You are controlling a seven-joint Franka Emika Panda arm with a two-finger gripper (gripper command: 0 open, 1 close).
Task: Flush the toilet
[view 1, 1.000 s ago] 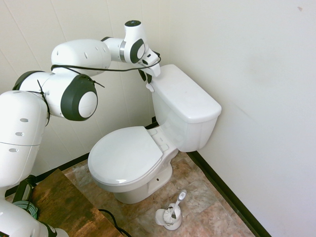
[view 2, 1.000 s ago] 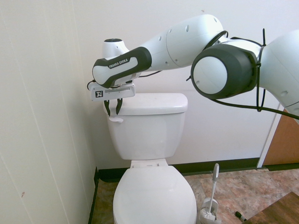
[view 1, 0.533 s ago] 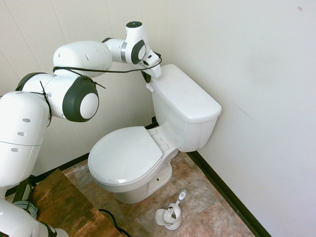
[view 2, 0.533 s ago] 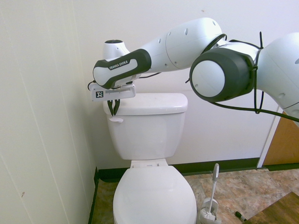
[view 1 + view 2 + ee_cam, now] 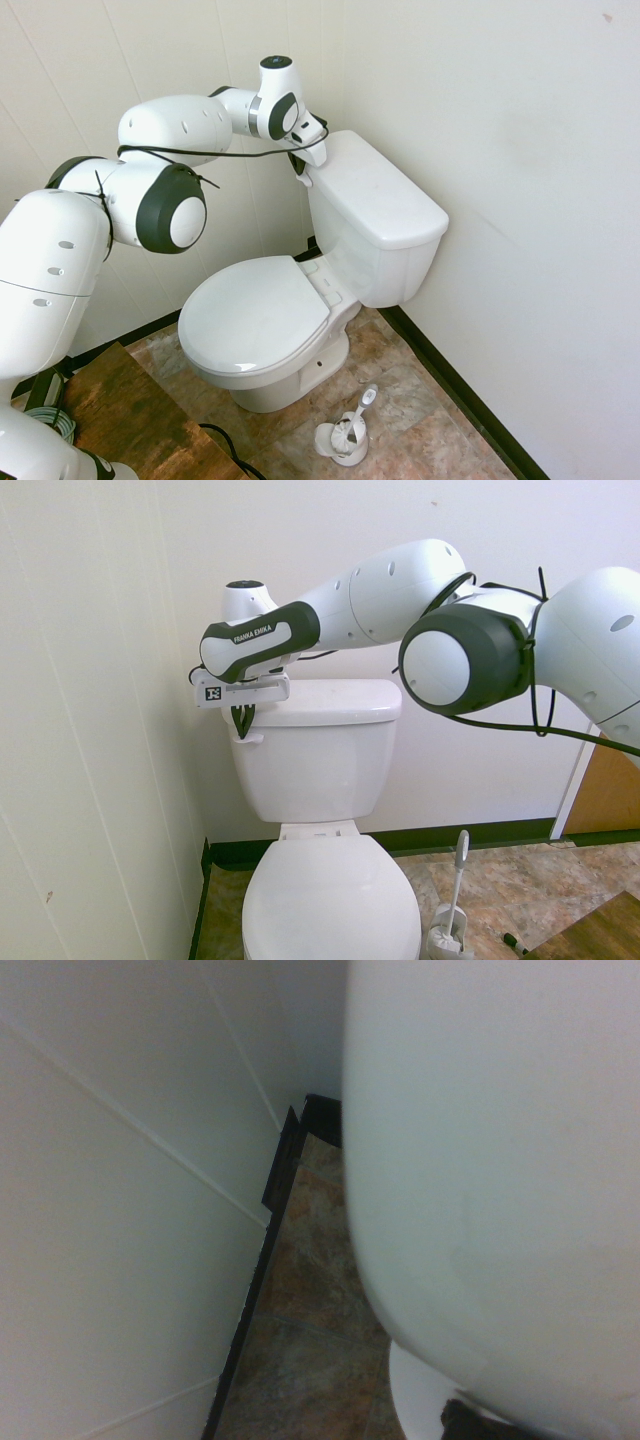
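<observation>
The white toilet (image 5: pixel 375 215) stands in the corner, its oval lid (image 5: pixel 255 315) down. A small white flush lever (image 5: pixel 249 737) sticks out at the tank's front corner nearest the side wall. My gripper (image 5: pixel 242 723) points down just over that lever with its dark fingers pressed together and nothing between them. I cannot tell whether the tips touch the lever or hang just above it. From the other side the gripper (image 5: pixel 299 163) shows at the tank's (image 5: pixel 315 745) far top corner. The right of the wrist view is filled by the tank's white side (image 5: pixel 490 1180).
The side wall (image 5: pixel 100 730) runs close beside the gripper and tank. A white toilet brush (image 5: pixel 347 432) in its holder stands on the tiled floor (image 5: pixel 400 390) in front of the bowl. A brown wooden panel (image 5: pixel 610 780) is at the right.
The fingers have gone from apart to pressed together. The hand has come down a little toward the flush lever.
</observation>
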